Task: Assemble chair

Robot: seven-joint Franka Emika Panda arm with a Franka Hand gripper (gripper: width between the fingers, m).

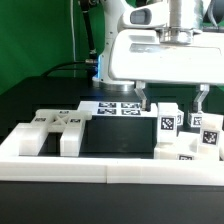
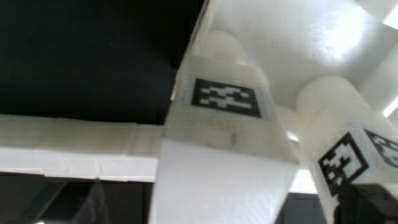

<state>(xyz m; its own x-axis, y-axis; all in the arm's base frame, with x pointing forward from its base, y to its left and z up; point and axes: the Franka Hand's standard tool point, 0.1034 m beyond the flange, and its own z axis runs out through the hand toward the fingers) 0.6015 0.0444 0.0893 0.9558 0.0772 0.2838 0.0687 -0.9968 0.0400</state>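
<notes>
My gripper point(image 1: 175, 108) hangs over the right side of the table with its jaws wide apart. A white chair block point(image 1: 168, 123) with a black-and-white tag stands upright between and just below the fingertips, touching neither finger. In the wrist view this tagged block point(image 2: 226, 110) fills the middle, and a second tagged white piece point(image 2: 349, 160) sits close beside it. More tagged chair pieces point(image 1: 204, 132) stand at the exterior view's right. A wide white chair slab with raised blocks point(image 1: 55, 128) lies at the exterior view's left.
The marker board point(image 1: 115, 107) lies flat behind the parts. A low white border wall point(image 1: 110, 165) runs along the front and also shows in the wrist view point(image 2: 71, 140). A black mat covers the table; a green screen stands behind.
</notes>
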